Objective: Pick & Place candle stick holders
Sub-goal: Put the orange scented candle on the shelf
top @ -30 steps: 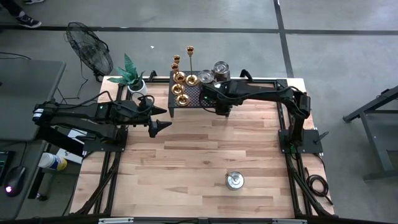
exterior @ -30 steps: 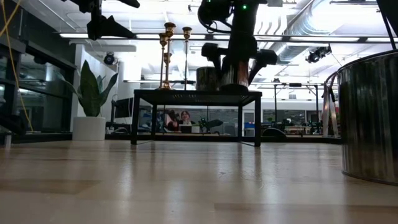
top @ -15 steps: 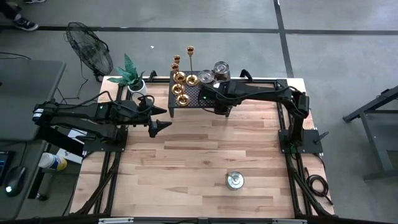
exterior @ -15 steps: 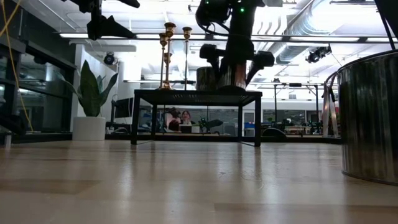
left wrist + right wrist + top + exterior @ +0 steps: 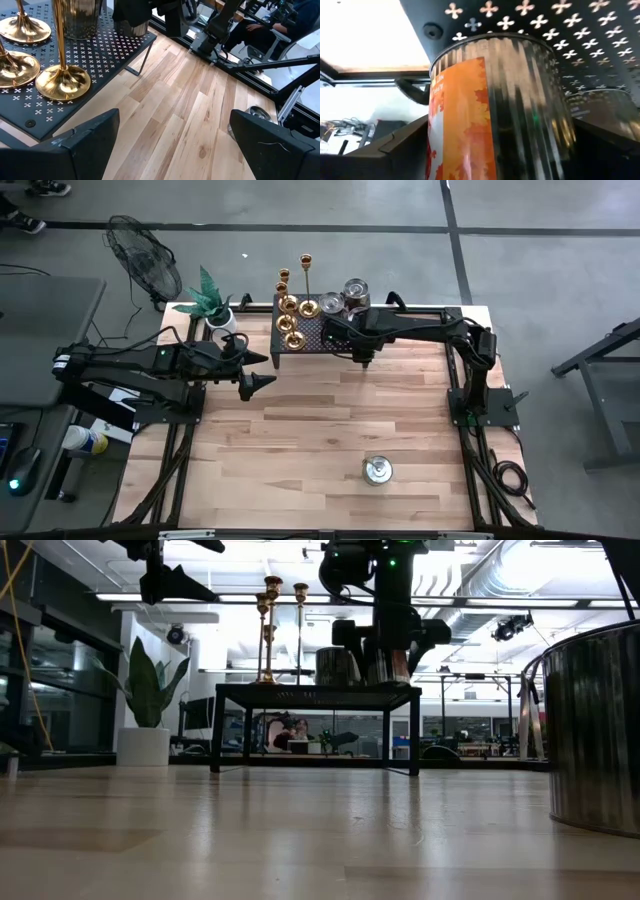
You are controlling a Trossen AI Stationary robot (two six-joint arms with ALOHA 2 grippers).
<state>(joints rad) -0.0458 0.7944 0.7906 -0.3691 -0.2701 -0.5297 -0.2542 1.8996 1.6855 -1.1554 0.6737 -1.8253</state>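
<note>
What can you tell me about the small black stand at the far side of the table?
The black stand is a low table that looks like metal, with thin straight legs. Its flat top is pierced with small cross-shaped holes. It stands level on the wooden table, at the far edge. Gold candle stick holders and shiny tins stand on it.

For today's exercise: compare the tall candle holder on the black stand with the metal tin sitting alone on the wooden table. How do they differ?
The tall candle holder is gold, with a slim stem rising from a flared base; the metal tin is silver, squat and cylindrical. The holder stands on the black stand among other holders at the table's far edge; the tin sits alone on bare wood. Both are shiny metal and upright.
</note>
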